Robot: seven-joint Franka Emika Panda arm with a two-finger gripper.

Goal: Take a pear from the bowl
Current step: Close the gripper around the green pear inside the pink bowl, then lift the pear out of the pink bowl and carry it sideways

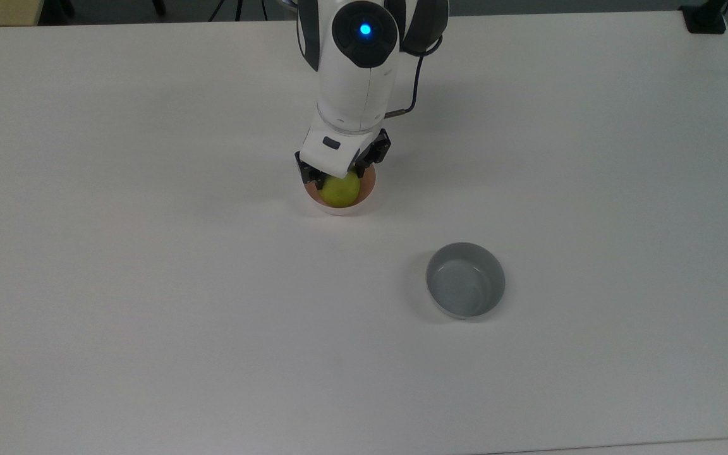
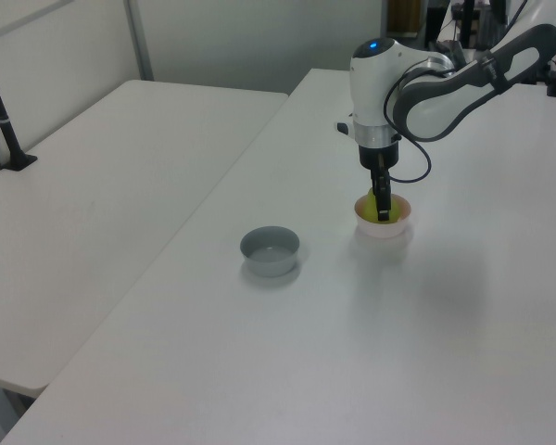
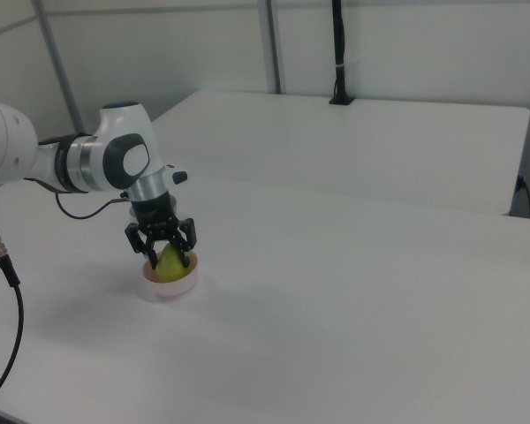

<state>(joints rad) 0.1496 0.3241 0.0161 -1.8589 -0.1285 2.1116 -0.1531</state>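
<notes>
The yellow-green pear sits in the small pale pink bowl near the middle of the white table. My gripper points straight down into the bowl, with a black finger on each side of the pear. In the right view the gripper straddles the pear, its fingers spread close beside the fruit, and the bowl rests on the table. The left view has the gripper dipping into the bowl. The white hand hides the pear's top in the top view.
A grey bowl of similar size stands empty toward the top view's lower right, seen in the left view as the grey bowl. A black cable hangs off the arm's wrist. A second white table stands alongside.
</notes>
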